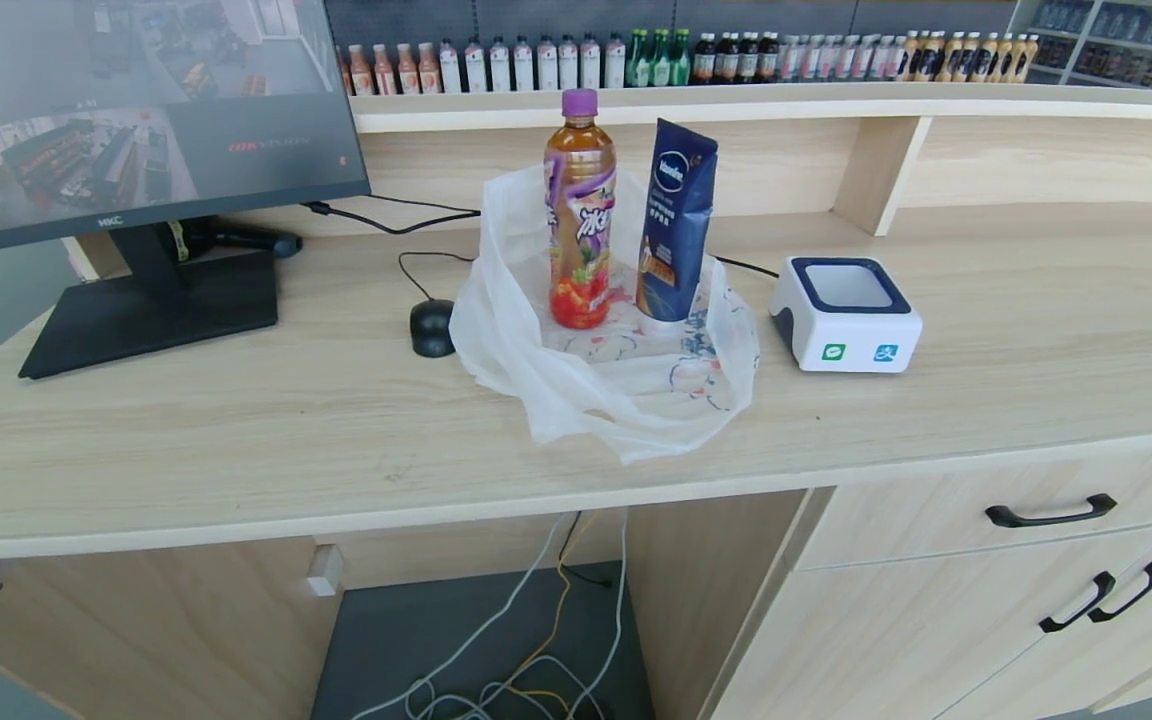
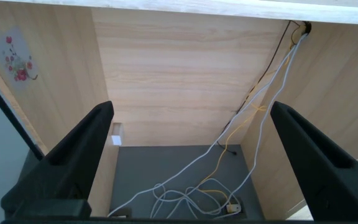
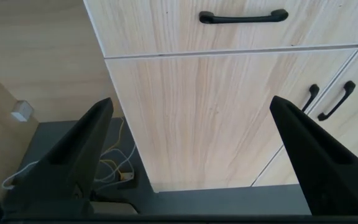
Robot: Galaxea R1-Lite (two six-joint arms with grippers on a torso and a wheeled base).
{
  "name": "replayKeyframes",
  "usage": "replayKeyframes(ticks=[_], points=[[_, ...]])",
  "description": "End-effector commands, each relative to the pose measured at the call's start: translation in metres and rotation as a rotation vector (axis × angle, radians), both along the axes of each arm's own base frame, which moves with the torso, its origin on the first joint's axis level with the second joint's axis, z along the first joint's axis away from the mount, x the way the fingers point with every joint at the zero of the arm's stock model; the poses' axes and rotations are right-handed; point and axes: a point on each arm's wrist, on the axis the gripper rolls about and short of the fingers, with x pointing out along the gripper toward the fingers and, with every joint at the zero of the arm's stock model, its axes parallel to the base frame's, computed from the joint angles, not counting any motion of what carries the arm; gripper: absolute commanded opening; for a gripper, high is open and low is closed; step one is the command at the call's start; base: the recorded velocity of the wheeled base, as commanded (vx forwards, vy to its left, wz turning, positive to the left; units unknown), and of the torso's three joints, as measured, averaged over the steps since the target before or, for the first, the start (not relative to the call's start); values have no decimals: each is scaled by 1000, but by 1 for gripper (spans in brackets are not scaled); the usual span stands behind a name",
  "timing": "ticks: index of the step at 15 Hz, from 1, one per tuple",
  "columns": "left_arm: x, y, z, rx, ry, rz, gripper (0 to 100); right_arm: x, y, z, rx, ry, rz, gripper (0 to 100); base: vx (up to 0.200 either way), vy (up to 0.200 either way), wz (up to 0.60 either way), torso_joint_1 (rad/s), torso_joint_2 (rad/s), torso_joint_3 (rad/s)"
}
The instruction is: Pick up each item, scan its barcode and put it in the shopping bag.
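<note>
Left gripper (image 2: 191, 109) and right gripper (image 3: 191, 102) sat below the counter (image 1: 236, 420), jaws spread wide and empty, likely parked. Bottle (image 1: 579, 215) and blue pouch (image 1: 674, 225) stood upright inside the white shopping bag (image 1: 526, 350), just left of the scanner (image 1: 844, 315), so the task looked done.

You see your left gripper (image 2: 191, 109) as two matte black fingers (image 2: 73, 162), broad at the base and tapering to blunt, slanted tips with flat inner faces. Your right gripper (image 3: 191, 102) looks the same, with plain black wedge-shaped prongs.
</note>
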Motion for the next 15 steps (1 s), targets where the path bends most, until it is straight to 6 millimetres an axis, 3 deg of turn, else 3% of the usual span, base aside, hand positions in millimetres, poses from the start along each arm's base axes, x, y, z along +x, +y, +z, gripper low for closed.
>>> replayKeyframes(ticks=[1,2,15], points=[[0,0,0,2,-1,0,100,1,0,0,0,8,0,100,0,0,0,0,0,0],[0,0,0,2,-1,0,100,1,0,0,0,8,0,100,0,0,0,0,0,0],[0,0,0,-13,-1,2,100,0,0,0,-2,6,0,100,0,-200,0,4,1,2]])
